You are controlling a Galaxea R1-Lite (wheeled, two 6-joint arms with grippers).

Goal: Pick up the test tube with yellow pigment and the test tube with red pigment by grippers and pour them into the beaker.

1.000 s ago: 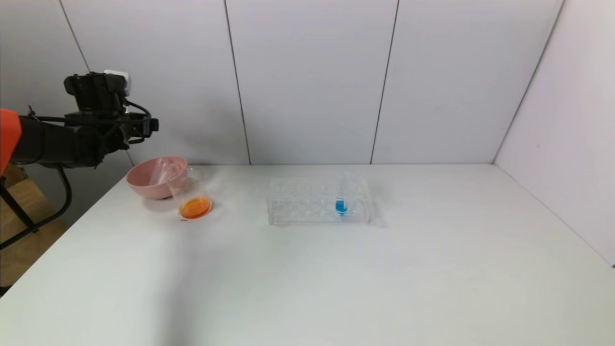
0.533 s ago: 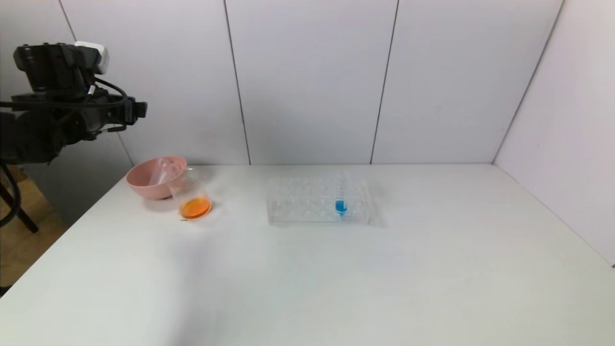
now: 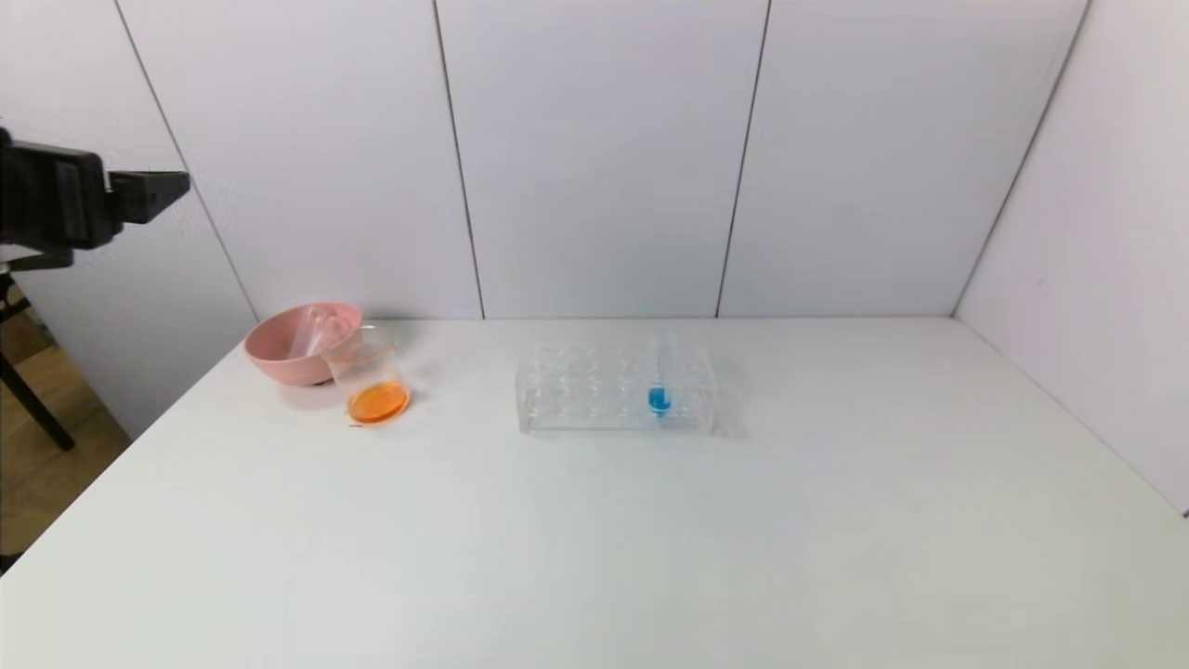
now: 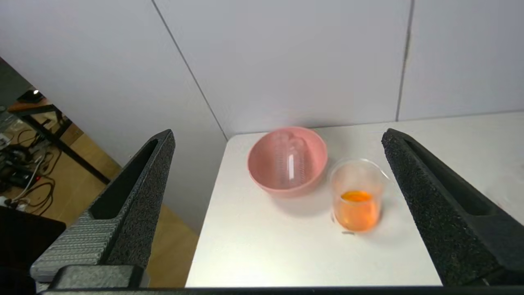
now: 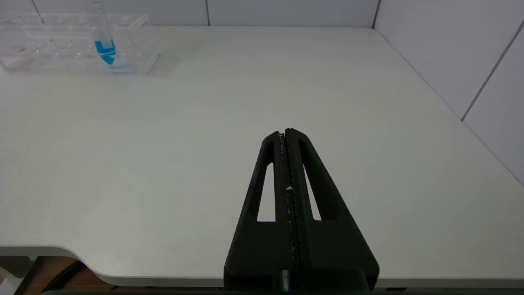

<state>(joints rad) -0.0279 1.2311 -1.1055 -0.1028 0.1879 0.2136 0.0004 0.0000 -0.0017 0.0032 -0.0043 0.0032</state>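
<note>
The beaker stands at the table's far left with orange liquid in its bottom. Right behind it sits a pink bowl in which two clear test tubes lie, empty-looking; I cannot tell which held yellow and which red. My left gripper hangs high off the table's left side, open, with nothing between its fingers. My right gripper is shut and empty, low over the table's near edge on the right; it is out of the head view.
A clear tube rack stands mid-table at the back, holding one tube with blue liquid. White wall panels close the back and the right side. The table's left edge drops off beside the bowl.
My left arm has risen and drawn back to the left, away from the bowl, until only its gripper shows at the head view's edge. Bowl, beaker and rack have not moved.
</note>
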